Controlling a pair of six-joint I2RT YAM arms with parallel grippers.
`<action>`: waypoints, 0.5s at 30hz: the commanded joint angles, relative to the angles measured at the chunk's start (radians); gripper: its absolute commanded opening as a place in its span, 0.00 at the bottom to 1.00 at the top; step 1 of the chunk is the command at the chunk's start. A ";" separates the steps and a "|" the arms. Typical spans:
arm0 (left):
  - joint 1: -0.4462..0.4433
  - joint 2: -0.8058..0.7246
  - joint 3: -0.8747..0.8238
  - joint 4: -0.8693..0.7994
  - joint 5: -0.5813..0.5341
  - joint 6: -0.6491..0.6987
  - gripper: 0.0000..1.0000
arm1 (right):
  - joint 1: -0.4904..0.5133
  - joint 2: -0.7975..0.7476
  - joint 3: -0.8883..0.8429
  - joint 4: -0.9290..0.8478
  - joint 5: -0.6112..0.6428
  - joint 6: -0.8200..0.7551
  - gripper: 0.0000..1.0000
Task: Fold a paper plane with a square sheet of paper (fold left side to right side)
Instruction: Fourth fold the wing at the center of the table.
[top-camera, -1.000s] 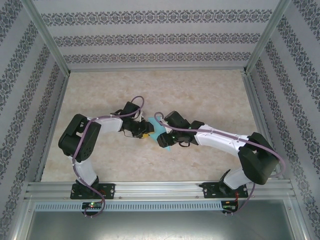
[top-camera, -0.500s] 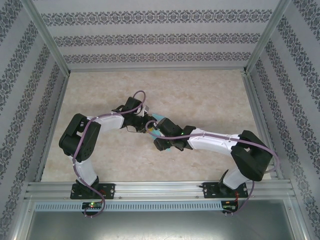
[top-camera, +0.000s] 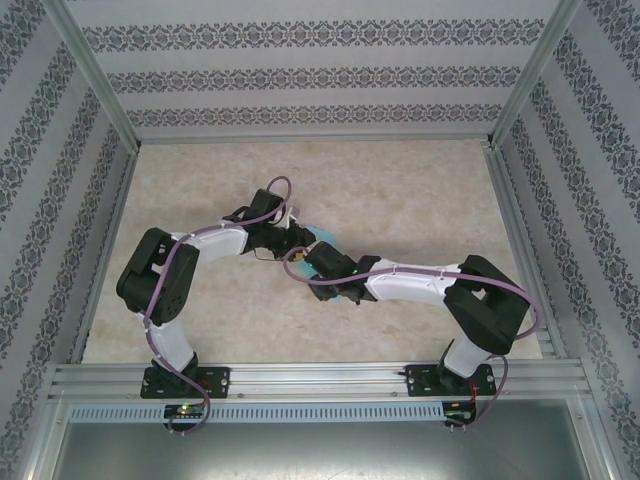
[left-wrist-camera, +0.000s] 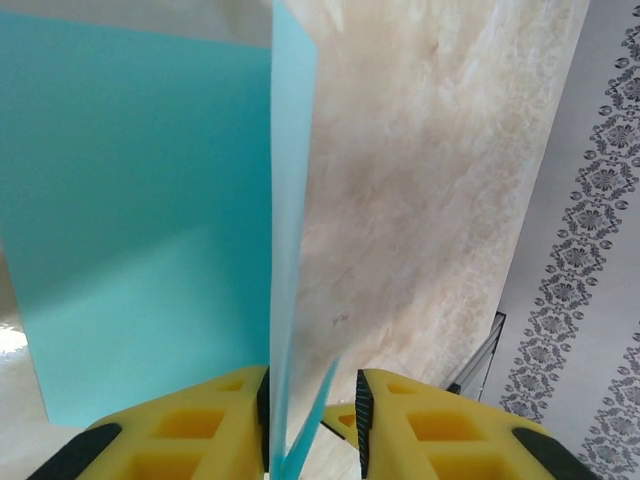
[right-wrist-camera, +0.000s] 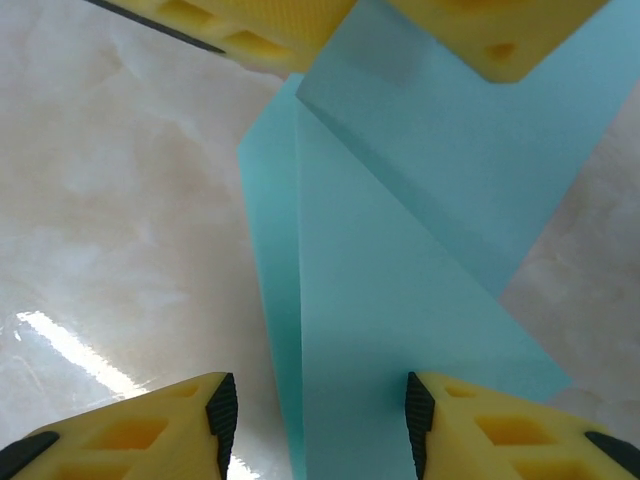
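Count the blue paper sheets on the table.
1. The blue sheet lies on the table, one flap standing between the left claw's fingers, its flat part under the right claw. Others could be hidden.

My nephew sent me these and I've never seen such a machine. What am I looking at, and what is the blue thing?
It is two white-and-black robot arms, the left arm and the right arm, bolted at the near edge of a beige marbled table. The wide picture is from a fixed camera overhead; the close-ups are from cameras on each wrist, so the yellow fingers at the bottom are that arm's own. The blue thing is a thin light turquoise-blue sheet of paper, partly folded, lying on the table. A raised flap stands between the open fingers of the left end effector; the right end effector hangs open above the flat part.
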 joint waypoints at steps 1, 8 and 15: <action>-0.011 -0.039 0.022 -0.029 0.011 -0.015 0.29 | 0.012 0.029 -0.001 0.013 0.046 0.003 0.47; -0.011 -0.040 0.029 -0.043 0.005 -0.010 0.26 | 0.014 0.045 -0.015 0.020 0.079 0.022 0.37; -0.010 -0.057 0.044 -0.106 -0.027 0.029 0.29 | 0.015 0.039 -0.041 0.034 0.069 0.031 0.24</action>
